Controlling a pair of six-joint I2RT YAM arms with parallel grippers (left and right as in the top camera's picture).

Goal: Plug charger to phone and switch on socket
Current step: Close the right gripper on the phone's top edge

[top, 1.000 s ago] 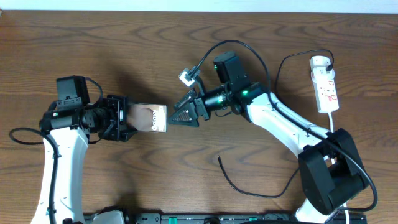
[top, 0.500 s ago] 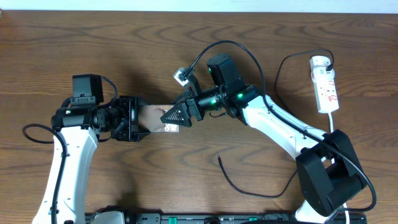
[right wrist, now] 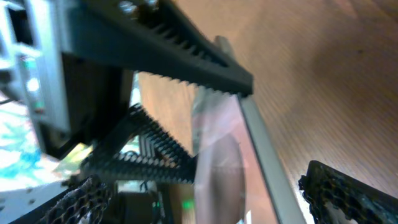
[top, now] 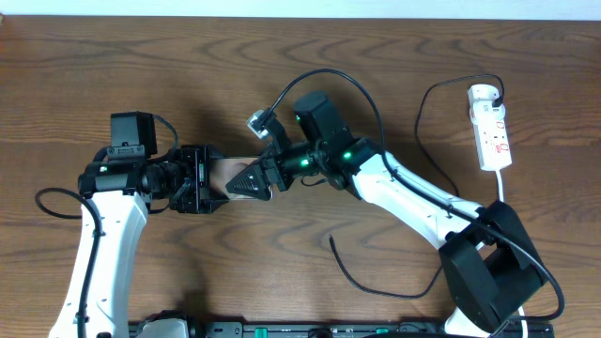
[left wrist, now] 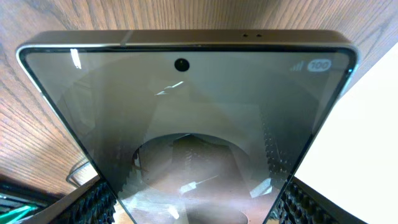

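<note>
My left gripper (top: 208, 178) is shut on the phone (top: 223, 172), holding it by its long edges well above the table. In the left wrist view the phone's glossy dark face (left wrist: 186, 124) fills the frame between my ribbed fingers (left wrist: 93, 200). My right gripper (top: 246, 183) is open, its fingers straddling the phone's free end. The right wrist view shows the phone's silvery edge (right wrist: 258, 146) between those fingers (right wrist: 348, 193), with gaps on both sides. The charger's thin black cable (top: 376, 287) lies loose, its plug tip (top: 331, 241) at centre front. The socket (top: 490, 127) lies at the far right.
A small white-and-grey block (top: 256, 120) on the right arm's own black cable hangs above the phone area. The socket's white cord (top: 500, 188) runs down toward the right arm's base (top: 493, 272). Wooden tabletop (top: 188, 66) all round.
My right gripper has travelled left and now straddles the phone's end. My left arm first shifted right with the phone, then held still.
</note>
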